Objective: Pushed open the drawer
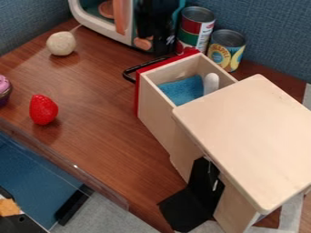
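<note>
The gripper (pixel 163 44) hangs at the top centre, in front of the toy microwave and just behind the drawer's black handle; whether it touches the handle I cannot tell. The wooden drawer (pixel 164 119) stands open, pulled out toward the upper left from under the cabinet's pale top (pixel 246 132). Its front is red, with a black wire handle (pixel 128 73). Inside lie a blue cloth (pixel 182 90) and a rounded white item (pixel 211 83). The drawer's rear part is hidden under the cabinet top.
A toy microwave (pixel 103 20) stands at the upper left. Two cans (pixel 195 29) (pixel 227 49) stand behind the drawer. On the table (pixel 100 104) are a pale ball (pixel 61 43), a red strawberry (pixel 43 109) and a purple-topped cupcake (pixel 3 90). A black bracket (pixel 193 200) sits beside the cabinet.
</note>
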Controlling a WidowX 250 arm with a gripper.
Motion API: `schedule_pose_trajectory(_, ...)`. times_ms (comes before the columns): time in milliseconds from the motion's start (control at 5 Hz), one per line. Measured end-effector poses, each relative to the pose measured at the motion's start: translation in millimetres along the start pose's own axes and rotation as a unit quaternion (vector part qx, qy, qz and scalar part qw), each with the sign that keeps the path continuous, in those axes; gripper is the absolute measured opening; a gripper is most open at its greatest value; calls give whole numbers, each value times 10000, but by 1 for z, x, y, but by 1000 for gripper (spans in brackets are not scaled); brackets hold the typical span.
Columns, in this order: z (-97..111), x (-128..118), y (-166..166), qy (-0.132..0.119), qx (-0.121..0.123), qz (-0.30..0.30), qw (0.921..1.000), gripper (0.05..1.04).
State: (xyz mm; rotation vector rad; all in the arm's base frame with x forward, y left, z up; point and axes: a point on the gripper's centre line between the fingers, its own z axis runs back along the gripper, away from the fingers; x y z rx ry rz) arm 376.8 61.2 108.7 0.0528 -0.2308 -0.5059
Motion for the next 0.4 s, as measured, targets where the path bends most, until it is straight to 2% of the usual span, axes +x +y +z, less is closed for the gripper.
schedule_pose_trajectory(200, 40, 7, -15, -287, 238, -152, 9992, 1001)
schedule_pose_trajectory(400, 55, 18, -45, -399, 40, -431, 9983, 1000)
